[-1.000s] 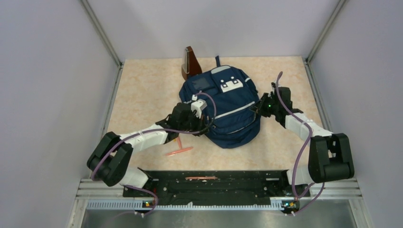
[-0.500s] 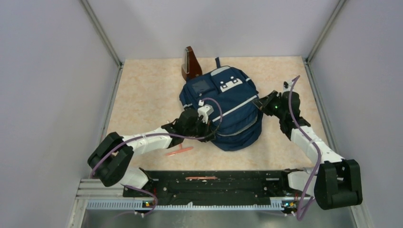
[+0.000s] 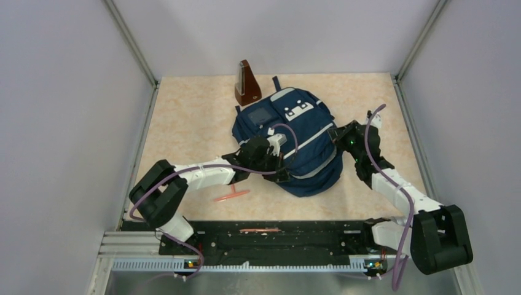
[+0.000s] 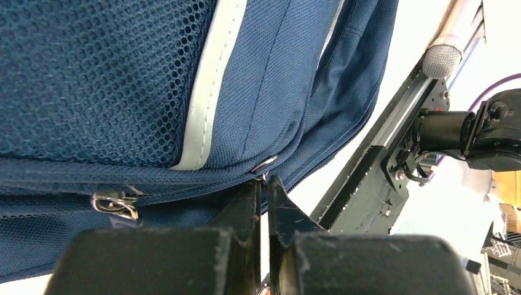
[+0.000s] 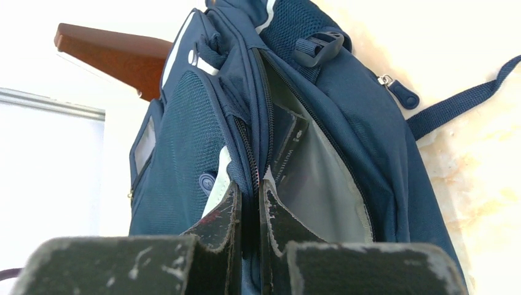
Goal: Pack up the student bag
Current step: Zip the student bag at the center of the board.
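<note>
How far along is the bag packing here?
Done: the student bag is open, with a dark inner pocket showing in the grey-lined compartment. In hand: the right gripper pinches the opening's edge, and the left gripper is closed at a zipper pull. Left: the red pen and brown metronome are outside on the table.

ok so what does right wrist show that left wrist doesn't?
Only right wrist: the student bag's main compartment gaping open, with grey lining and a dark pocket inside. It also shows a brown wooden object behind the bag and a loose strap on the table.
Only left wrist: a zipped seam with two metal zipper pulls, one right above the jaws, plus the black base rail.
Both: navy mesh and pale trim close up, jaws nearly shut at the bag.
</note>
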### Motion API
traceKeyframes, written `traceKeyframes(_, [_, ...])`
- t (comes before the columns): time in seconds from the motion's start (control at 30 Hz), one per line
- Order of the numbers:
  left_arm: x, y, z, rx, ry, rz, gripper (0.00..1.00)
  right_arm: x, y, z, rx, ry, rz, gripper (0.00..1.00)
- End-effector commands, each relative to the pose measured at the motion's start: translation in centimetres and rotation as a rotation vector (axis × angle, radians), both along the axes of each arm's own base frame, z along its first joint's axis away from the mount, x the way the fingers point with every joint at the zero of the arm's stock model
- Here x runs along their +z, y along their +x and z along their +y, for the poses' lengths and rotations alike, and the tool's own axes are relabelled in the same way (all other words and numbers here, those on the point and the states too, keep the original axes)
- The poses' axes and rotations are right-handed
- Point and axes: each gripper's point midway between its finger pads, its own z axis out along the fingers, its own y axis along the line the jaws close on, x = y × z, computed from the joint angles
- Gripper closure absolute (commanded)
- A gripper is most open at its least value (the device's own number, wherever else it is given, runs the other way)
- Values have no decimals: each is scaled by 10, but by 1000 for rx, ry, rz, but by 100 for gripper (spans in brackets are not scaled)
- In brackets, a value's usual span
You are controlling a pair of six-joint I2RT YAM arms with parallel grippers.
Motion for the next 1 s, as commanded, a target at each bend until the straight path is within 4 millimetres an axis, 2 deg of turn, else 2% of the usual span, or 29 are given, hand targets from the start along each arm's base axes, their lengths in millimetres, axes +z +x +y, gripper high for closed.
traceKeyframes(0.0, [70, 13, -38, -20, -209, -106, 95, 19, 1, 15, 36, -18, -83, 92])
traceKeyframes(0.07, [65, 14, -31, 5, -186, -82, 76, 16, -5, 9, 43, -85, -76, 72])
traceKeyframes(0.1, [63, 15, -27, 22, -179, -76, 65, 15, -8, 6, 47, -115, -76, 57])
traceKeyframes(0.17, [57, 13, -15, 55, -165, -76, 52, 14, -18, 1, 64, -175, -76, 43])
traceKeyframes(0.23, [57, 13, -4, 87, -159, -77, 41, 13, -28, 1, 115, -230, -69, 35])
traceKeyframes(0.4, [55, 14, 26, 182, -136, -58, 34, -1, -60, 5, 224, -314, -28, 32])
traceKeyframes(0.57, [56, 28, 50, 274, -139, -61, 31, 1, -78, -27, 104, -394, -10, 27])
traceKeyframes(0.63, [59, 36, 57, 306, -160, -59, 31, 7, -84, -26, 131, -403, -22, 28])
traceKeyframes(0.73, [60, 50, 66, 359, -200, -55, 30, 13, -96, 1, 290, -371, -62, 29])
traceKeyframes(0.97, [58, 75, 78, 482, -313, -35, 29, -2, -139, 69, 519, -432, -16, 32])
